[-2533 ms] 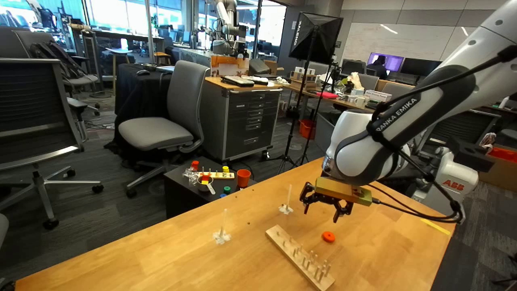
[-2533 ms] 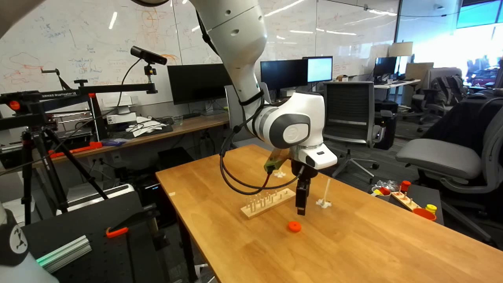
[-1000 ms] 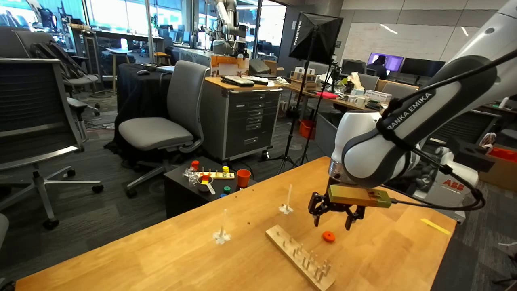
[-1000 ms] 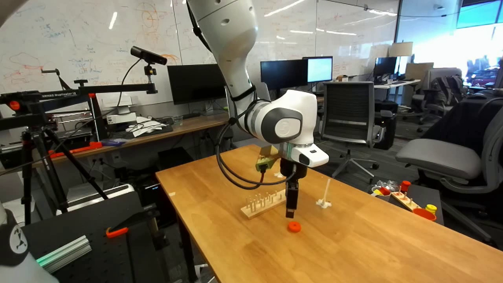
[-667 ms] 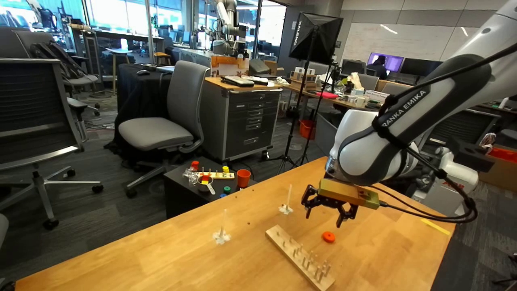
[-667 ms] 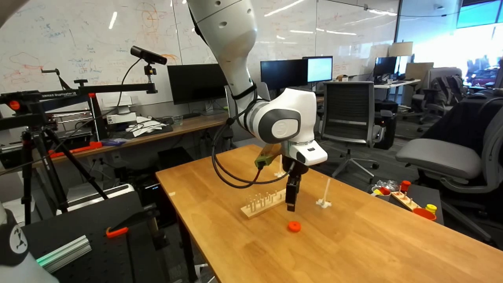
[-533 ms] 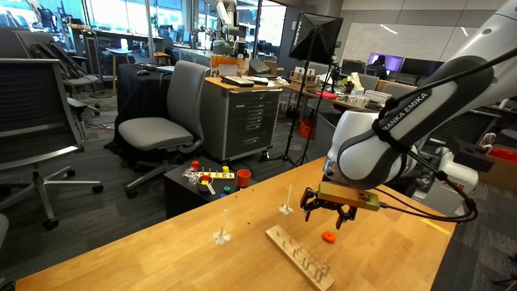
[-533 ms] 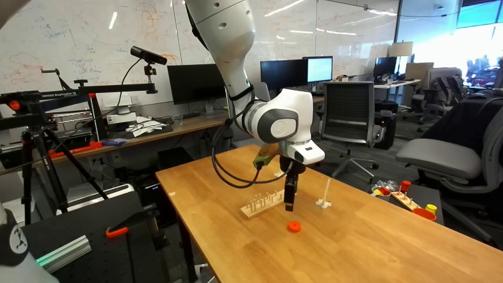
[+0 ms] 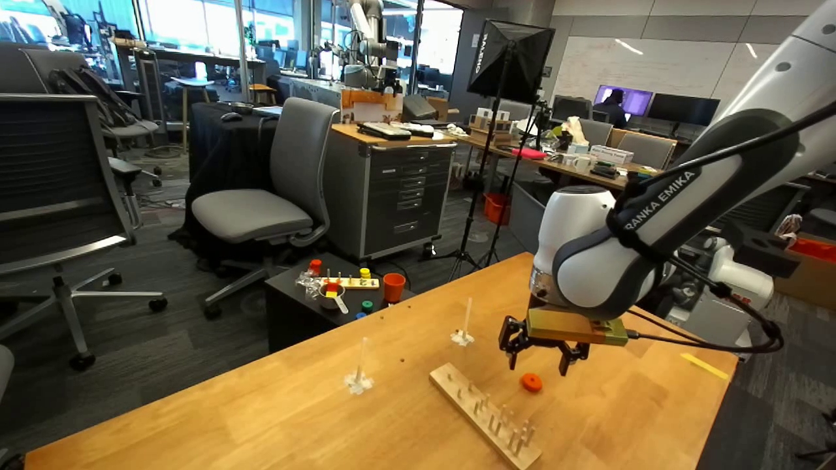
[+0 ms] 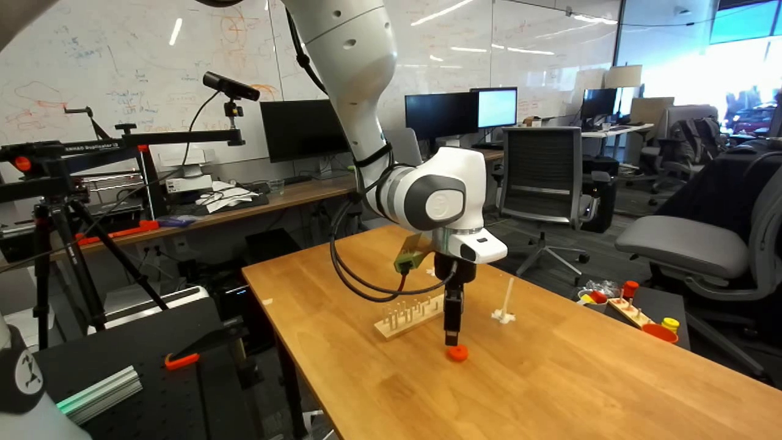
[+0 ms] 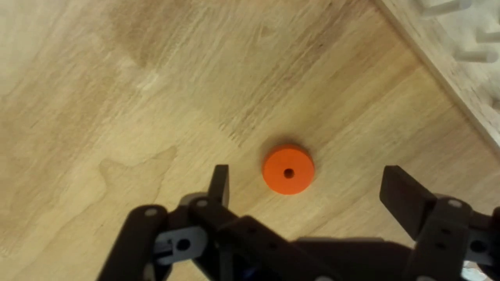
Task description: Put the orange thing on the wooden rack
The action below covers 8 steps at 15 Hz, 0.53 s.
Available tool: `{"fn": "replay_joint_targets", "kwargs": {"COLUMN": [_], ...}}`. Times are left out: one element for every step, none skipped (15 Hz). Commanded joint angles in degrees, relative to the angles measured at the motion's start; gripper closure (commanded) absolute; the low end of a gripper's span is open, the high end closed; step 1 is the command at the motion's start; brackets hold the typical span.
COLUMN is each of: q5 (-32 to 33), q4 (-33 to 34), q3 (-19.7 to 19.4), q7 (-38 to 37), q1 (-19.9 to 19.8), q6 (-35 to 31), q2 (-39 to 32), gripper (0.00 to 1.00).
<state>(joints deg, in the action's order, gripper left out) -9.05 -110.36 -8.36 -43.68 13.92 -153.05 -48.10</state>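
Your gripper (image 9: 538, 370) has descended nearer the disc (image 11: 279, 173), empty and spread wide, presumably to straddle it before grasping.

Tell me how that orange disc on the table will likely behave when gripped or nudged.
The orange disc is probably stiff: its face looks flat and its outline crisply round. Lying flat on the table, it would more likely slide than roll or tip. It looks small against the spread fingers, so probably light, though its material is unclear.
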Motion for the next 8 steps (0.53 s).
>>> {"fn": "replay_joint_targets", "kwargs": {"q5": [1.43,1.17,1.12,1.01,1.09,0.94,0.97,1.14], "q4": [0.92,1.2,1.47,1.81,2.2,2.51,2.82,3.13], "q3": [-1.48,-1.47,-1.65,-1.59,-1.72,-1.56,-1.64,-1.34], "q7": [-1.43,-1.74,-2.14,-2.32,-2.56,-2.69,-2.87,-2.22], "q1": [1.03,1.08,1.33,1.42,1.6,1.55,1.67,1.41], "q6": [0.62,-0.21,-0.66,-0.84,-0.73,-0.82,-0.61,0.1], "q2": [-1.17,-1.89,-2.5,-3.15,-3.78,-4.27,-4.73,-4.99], "gripper": [0.0,0.0,0.0,0.0,0.0,0.0,0.0,0.0]}}
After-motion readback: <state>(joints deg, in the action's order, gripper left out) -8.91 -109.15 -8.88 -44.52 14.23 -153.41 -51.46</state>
